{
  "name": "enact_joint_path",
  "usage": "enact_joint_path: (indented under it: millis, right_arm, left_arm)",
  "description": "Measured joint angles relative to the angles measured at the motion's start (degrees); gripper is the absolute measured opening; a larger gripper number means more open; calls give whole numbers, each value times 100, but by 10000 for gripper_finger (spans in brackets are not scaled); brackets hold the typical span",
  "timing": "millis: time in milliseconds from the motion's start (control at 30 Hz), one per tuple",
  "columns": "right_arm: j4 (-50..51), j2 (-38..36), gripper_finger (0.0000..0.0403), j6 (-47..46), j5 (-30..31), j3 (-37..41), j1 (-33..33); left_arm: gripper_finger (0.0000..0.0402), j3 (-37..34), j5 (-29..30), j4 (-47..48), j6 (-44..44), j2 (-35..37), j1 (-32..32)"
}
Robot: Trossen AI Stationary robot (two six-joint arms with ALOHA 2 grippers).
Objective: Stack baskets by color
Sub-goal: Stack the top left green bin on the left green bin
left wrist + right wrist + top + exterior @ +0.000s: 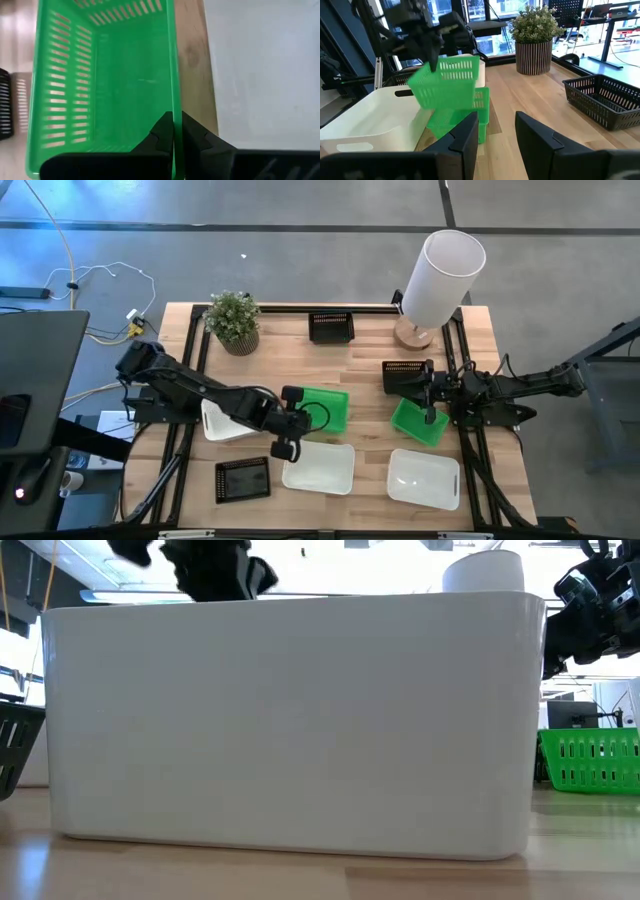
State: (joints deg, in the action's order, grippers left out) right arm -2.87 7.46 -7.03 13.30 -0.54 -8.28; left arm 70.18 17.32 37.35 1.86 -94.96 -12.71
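My left gripper (296, 420) is shut on a bright green slotted basket (327, 408) at the table's middle; the right wrist view shows that basket (447, 82) in the air. A second green basket (418, 421) rests on the table at the right, just in front of my open right gripper (429, 394), whose fingers (470, 132) hold nothing. Two white baskets (320, 465) (424, 477) sit near the front edge, and a third (222, 423) lies under my left arm. Black baskets sit at the far middle (331, 327), the right (404, 375) and the near left (243, 478). My left gripper pinches the top rim of one side wall (173, 117) of the green basket, one finger inside the basket and one outside. The fingers come slanting down from the table's left. The basket hangs tilted below them (445, 85), lifted clear of the table.
A potted plant (233, 320) stands at the far left and a tall white cylinder lamp (440, 275) at the far right. In the low view a white basket (290, 720) fills most of the picture. Bare wood shows between the plant and the held basket.
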Motion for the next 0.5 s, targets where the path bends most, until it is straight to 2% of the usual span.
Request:
enact_joint_path:
  millis: [367, 500]
  right_arm:
    - [-1, 2, 118, 0, 0, 2, 0]
    - [0, 2, 118, 0, 0, 2, -1]
  left_arm:
    - [0, 0, 60, -53, -6, -495, 205]
    - [0, 0, -145, -96, -10, -618, 309]
